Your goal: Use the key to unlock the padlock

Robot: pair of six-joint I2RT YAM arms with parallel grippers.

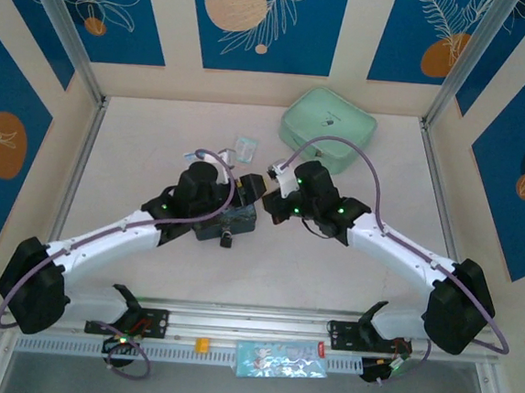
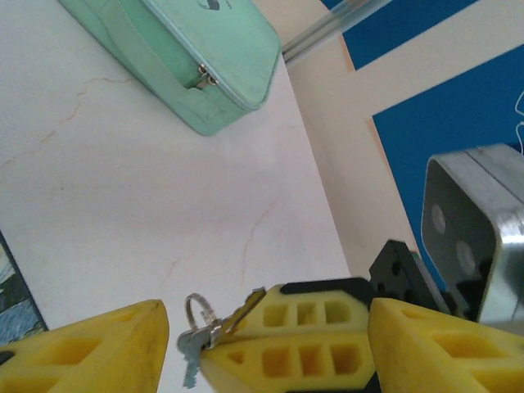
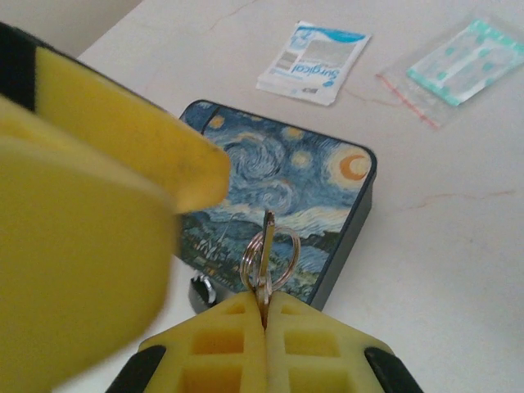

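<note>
My right gripper (image 3: 264, 307) is shut on the key (image 3: 266, 246), a thin silvery key with a ring standing up from the yellow fingertips. The key bunch (image 2: 199, 334) also hangs at the tip of the right gripper's fingers (image 2: 311, 344), which sit between the spread yellow fingers of my left gripper (image 2: 266, 327); the left gripper is open and empty. Below lies the swirl-painted tin box (image 3: 286, 196). The padlock (image 3: 202, 291), small and dark with a silvery shackle, rests at the tin's near edge (image 1: 226, 241). Both grippers (image 1: 250, 183) (image 1: 276, 172) meet above the tin (image 1: 228, 221).
A mint-green zip pouch (image 1: 329, 120) (image 2: 188, 57) lies at the back right. Small flat packets (image 3: 313, 61) (image 3: 458, 61) (image 1: 246, 146) lie beyond the tin. Metal frame posts (image 1: 69, 37) stand at the back corners. A colourful packet (image 1: 280, 359) sits on the front rail.
</note>
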